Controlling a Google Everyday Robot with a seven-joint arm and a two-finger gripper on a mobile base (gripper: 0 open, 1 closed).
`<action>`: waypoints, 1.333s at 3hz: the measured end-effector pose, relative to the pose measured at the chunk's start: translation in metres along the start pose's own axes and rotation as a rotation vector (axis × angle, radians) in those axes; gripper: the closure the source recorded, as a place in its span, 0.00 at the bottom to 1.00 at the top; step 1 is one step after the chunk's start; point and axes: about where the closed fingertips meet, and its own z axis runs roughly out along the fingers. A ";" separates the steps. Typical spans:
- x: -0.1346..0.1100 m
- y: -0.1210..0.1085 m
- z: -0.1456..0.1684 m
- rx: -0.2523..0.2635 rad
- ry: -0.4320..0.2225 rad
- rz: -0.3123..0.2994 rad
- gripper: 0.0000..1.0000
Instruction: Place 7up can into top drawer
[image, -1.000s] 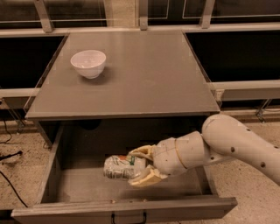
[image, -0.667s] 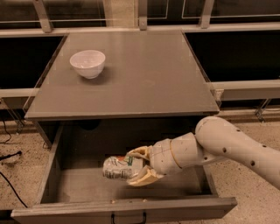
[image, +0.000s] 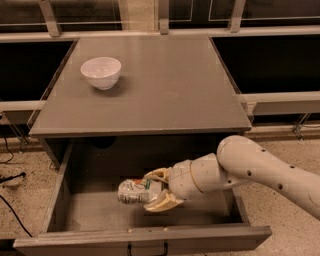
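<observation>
A pale speckled stone floor (image: 287, 150) runs along both sides of a broad grey cabinet (image: 165, 95) with a flat, matt top. Behind it, a light metal railing (image: 200, 33) crosses in front of dark panels, with slanted posts rising from it.

Below the cabinet top, the top drawer (image: 95, 212), a wide, deep grey box with a flat grey front panel, stands pulled well out toward the camera, so its floor and both side walls are open to view. A dark handle (image: 148, 248) sits at the centre of the front panel, at the bottom edge of the view.

The robot's thick, cream-white jointed arm (image: 260, 167) comes in from the right edge and slopes down and leftward over the drawer's right wall. Its wrist section reaches into the drawer's middle.

A white round ceramic bowl (image: 101, 72) stands upright on the far left part of the cabinet top, well apart from the arm.

The 7up can (image: 133, 191), a small dented silvery-white drink can with green and red marks, lies on its side inside the drawer, near the centre and pointing left. The tan two-finger gripper (image: 150, 191) is clamped on its right end, with one finger over the top and the other underneath. Whether the can rests on the drawer floor or hangs just above it cannot be told, though a shadow lies directly beneath it.

Thin black cables (image: 10, 176) trail across the floor at the left.
</observation>
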 end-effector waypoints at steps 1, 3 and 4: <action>0.013 -0.013 0.019 0.016 0.021 0.011 1.00; 0.037 -0.044 0.060 0.054 0.072 0.017 1.00; 0.045 -0.050 0.070 0.061 0.081 0.029 1.00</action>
